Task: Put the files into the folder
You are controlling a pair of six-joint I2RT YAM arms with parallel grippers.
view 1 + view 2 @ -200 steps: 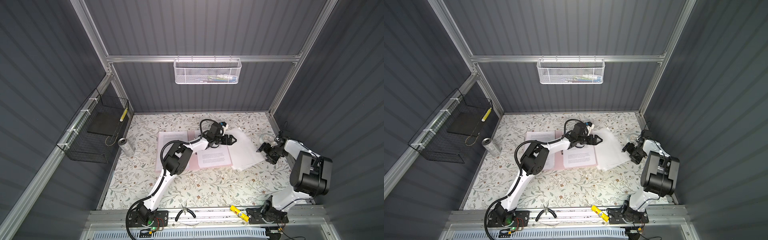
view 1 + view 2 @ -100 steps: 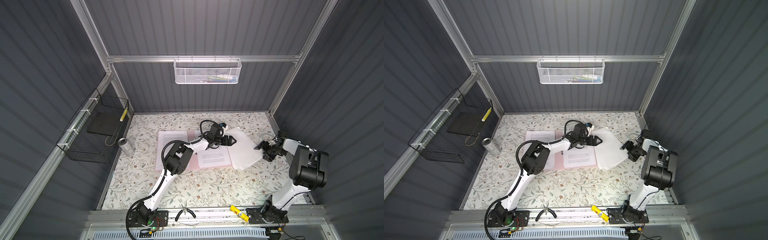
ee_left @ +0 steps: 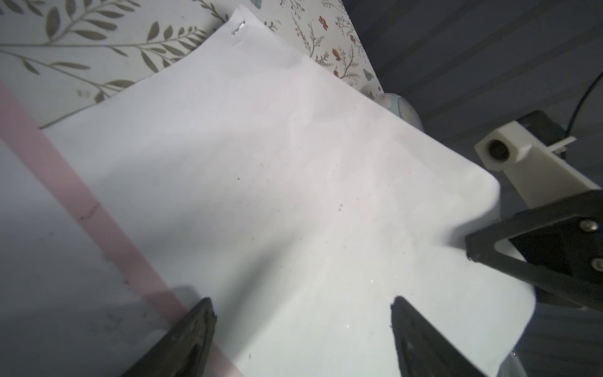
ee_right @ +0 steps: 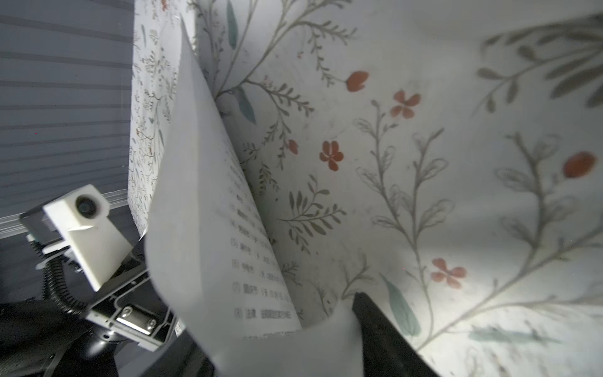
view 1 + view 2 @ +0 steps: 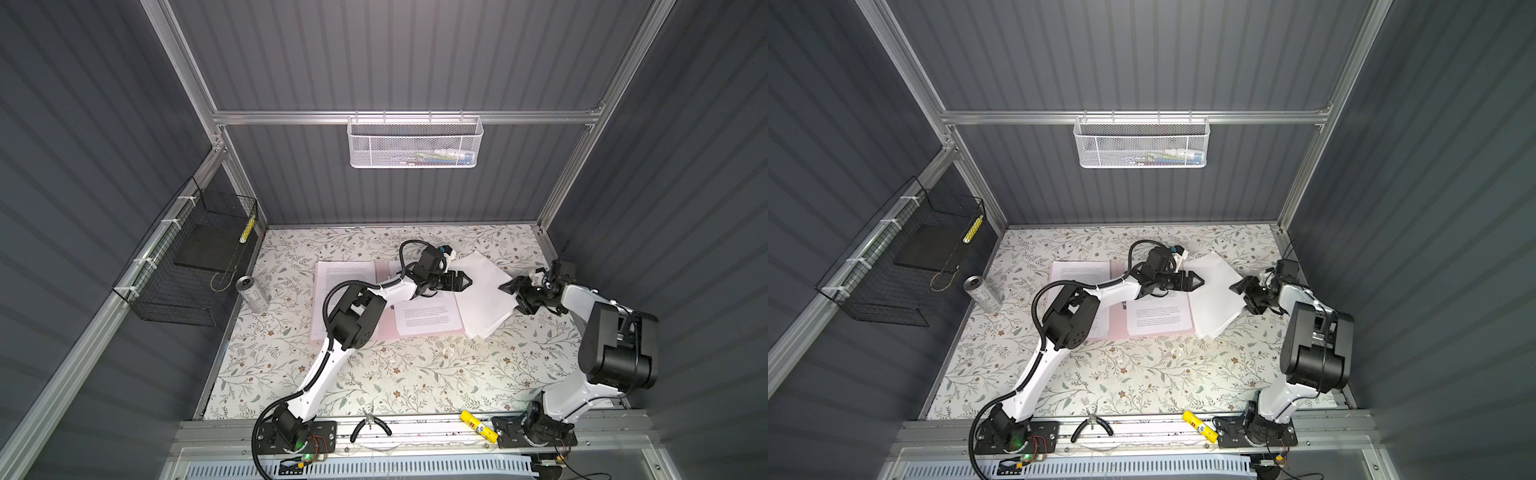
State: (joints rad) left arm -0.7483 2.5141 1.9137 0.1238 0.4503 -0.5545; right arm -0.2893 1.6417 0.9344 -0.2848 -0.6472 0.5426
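Right wrist view: the files (image 4: 208,228), thin, limp and light, curl at one lifted edge between the right gripper (image 5: 512,296) jaws, the best place to pinch them. Whether they are clamped, I cannot tell. Left gripper (image 3: 301,306) jaws gape over them at centre right, beside the folder (image 5: 388,326).

You've got the floral table (image 5: 415,374): open pink folder (image 5: 390,326) mid-table, white sheets (image 5: 484,299) against its right side, can (image 5: 252,294) at the left edge.

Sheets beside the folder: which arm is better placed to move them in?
Right. The right gripper has the sheets' lifted edge between its jaws and can likely drag them onto the folder; the left gripper hovers open above.
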